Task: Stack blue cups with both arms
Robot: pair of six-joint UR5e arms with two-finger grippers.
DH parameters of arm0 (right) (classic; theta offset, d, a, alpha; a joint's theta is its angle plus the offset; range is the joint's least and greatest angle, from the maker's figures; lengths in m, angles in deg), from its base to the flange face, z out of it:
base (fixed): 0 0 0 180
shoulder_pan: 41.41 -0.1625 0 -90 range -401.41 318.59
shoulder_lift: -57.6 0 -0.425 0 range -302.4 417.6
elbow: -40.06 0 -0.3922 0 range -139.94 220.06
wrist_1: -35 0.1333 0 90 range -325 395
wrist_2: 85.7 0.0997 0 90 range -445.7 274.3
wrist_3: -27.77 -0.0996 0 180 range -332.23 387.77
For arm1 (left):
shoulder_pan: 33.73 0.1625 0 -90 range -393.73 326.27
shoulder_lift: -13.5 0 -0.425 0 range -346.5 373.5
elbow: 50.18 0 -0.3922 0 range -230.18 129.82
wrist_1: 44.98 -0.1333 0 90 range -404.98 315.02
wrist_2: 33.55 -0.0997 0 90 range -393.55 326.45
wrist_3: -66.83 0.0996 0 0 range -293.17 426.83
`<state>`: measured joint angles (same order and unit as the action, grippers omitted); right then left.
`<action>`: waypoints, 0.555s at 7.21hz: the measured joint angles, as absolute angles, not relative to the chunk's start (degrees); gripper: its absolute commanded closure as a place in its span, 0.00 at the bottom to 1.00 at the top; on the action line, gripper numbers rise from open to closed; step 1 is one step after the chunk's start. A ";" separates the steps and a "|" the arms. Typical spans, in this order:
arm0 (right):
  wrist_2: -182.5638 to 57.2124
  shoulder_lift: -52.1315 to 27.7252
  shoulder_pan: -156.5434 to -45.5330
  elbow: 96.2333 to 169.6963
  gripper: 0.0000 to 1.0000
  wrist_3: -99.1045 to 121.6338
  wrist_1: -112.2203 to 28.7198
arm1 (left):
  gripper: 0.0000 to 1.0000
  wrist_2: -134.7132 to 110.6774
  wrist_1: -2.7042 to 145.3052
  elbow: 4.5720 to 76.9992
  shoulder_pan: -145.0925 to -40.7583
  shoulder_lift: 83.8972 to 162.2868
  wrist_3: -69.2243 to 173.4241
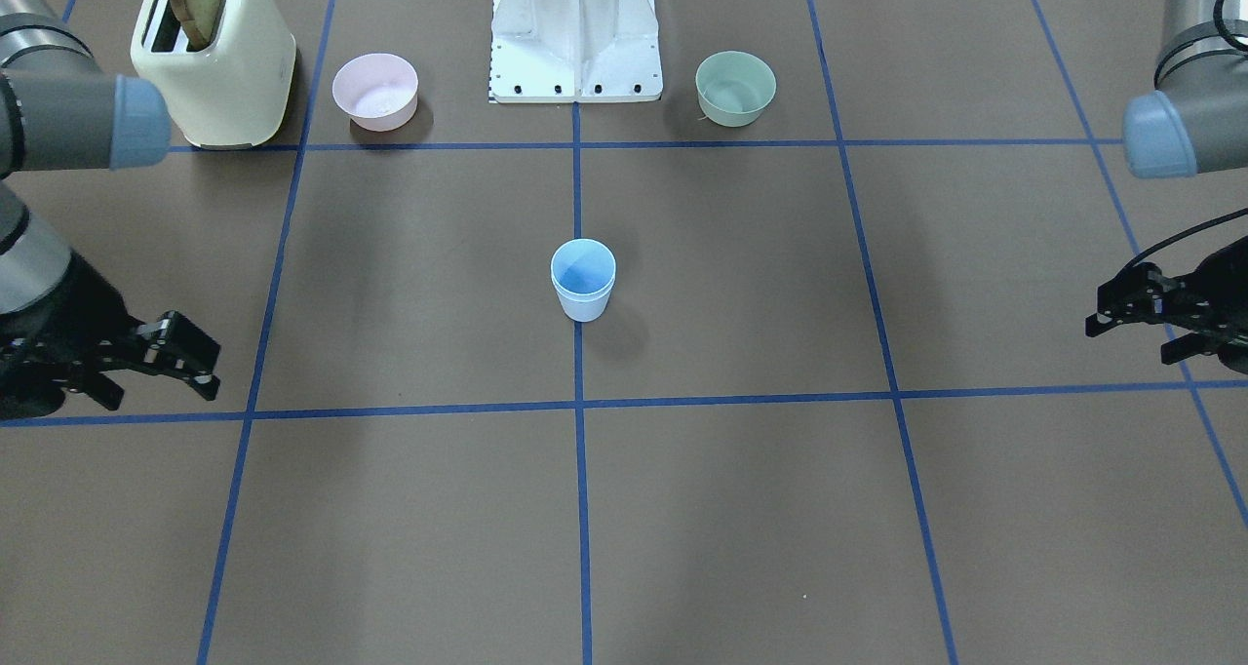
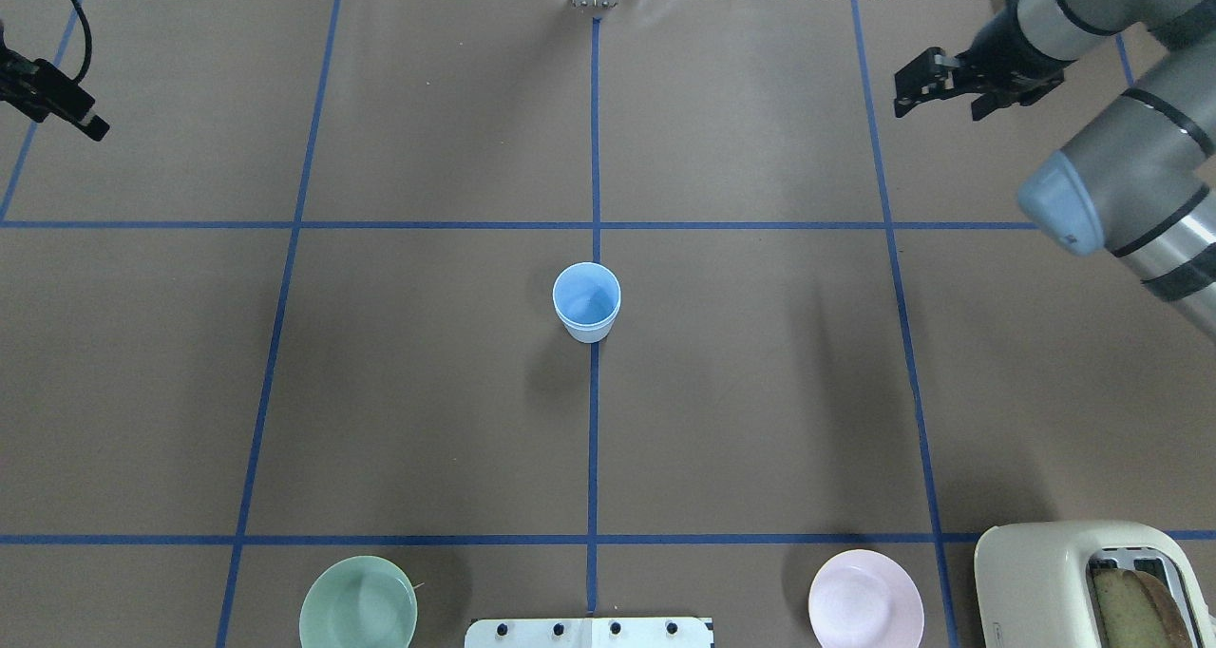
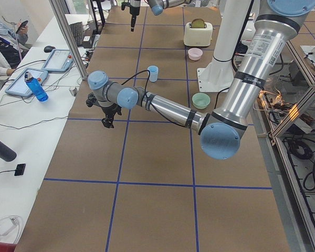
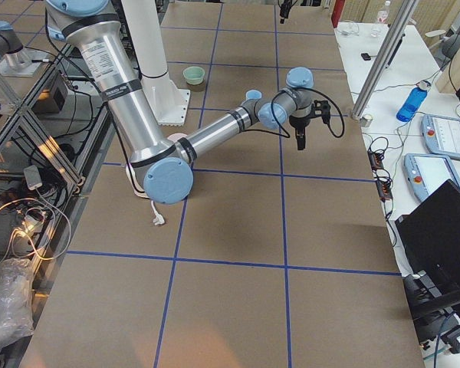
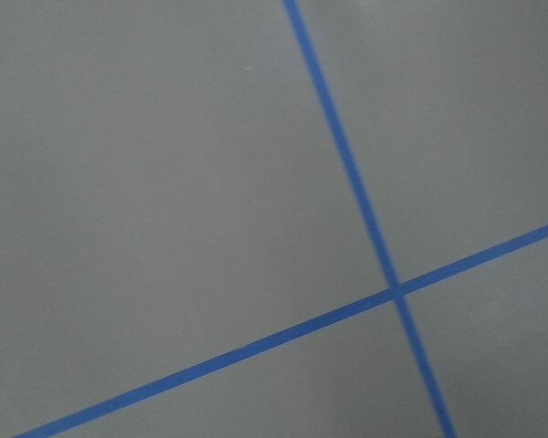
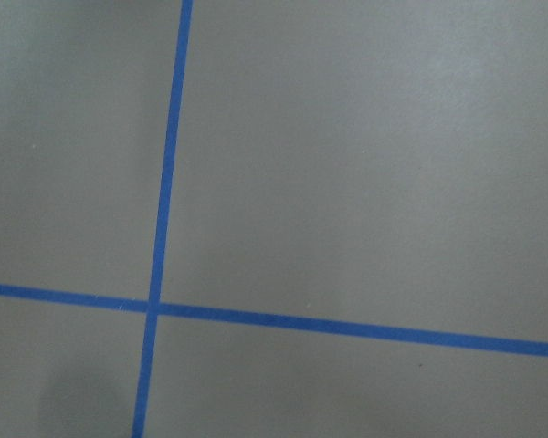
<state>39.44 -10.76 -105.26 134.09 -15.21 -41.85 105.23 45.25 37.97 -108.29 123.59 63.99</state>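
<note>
One light-blue cup shape (image 1: 583, 280) stands upright at the table's middle on the blue centre line, also in the overhead view (image 2: 586, 302). Its rim looks doubled, as of two cups nested; I see no separate second cup. My right gripper (image 1: 207, 368) hovers open and empty far to the cup's side, also in the overhead view (image 2: 907, 92). My left gripper (image 1: 1094, 316) hovers open and empty at the opposite side, partly cut off in the overhead view (image 2: 87, 123). Both wrist views show only brown table and blue tape lines.
A cream toaster (image 1: 219, 60) with a slice of toast stands near the robot's base, on its right. A pink bowl (image 1: 375, 90) and a green bowl (image 1: 735, 87) flank the white pedestal (image 1: 575, 36). Blue tape lines grid the brown table.
</note>
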 measured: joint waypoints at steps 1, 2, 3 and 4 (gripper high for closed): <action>40.53 -14.78 -109.00 134.24 0.00 -11.22 -41.90 | 0.09 105.21 44.32 37.94 -110.25 122.71 66.84; 41.46 -18.68 -112.80 134.39 0.00 -8.12 -41.96 | 0.04 105.12 41.98 37.91 -112.43 122.34 70.41; 42.00 -22.53 -116.66 134.84 0.00 -5.42 -42.00 | 0.03 104.82 38.67 37.90 -114.82 122.18 74.35; 42.23 -26.39 -120.16 135.66 0.00 -1.08 -42.49 | 0.01 104.21 35.79 37.84 -116.59 121.98 77.18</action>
<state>42.23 -26.39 -120.16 135.66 -1.08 -42.49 104.21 35.79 37.84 -116.59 121.98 77.18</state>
